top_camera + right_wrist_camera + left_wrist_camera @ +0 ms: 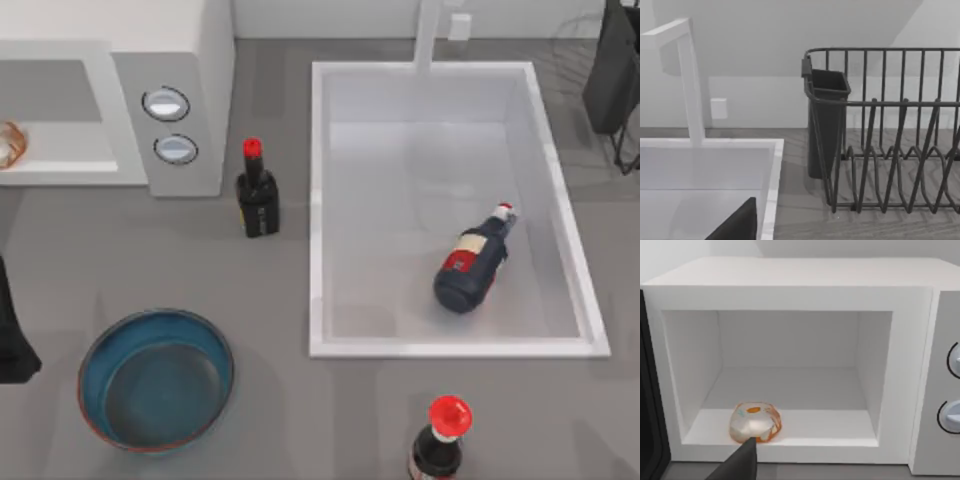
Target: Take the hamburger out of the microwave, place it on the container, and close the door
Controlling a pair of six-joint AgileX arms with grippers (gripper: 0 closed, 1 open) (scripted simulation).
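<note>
The white microwave (190, 60) stands at the back left with its cavity uncovered. The hamburger (755, 422), a pale bun with orange edges, lies on the cavity floor near the front lip; it is at the top view's left edge (10, 145). A dark panel (647, 405) beside the opening looks like the open door's inner face. The container (155, 378), a blue bowl with a reddish rim, sits empty at the front left. My left gripper (742, 460) hovers in front of the microwave, still well short of the hamburger. My right arm (612, 70) is parked in front of the dish rack.
A white sink (318, 200) fills the middle and holds a lying dark bottle (472, 262). A red-capped bottle (257, 195) stands between microwave and sink, and another (440, 445) at the front edge. A faucet (428, 35) and a dark dish rack (890, 150) stand at the back.
</note>
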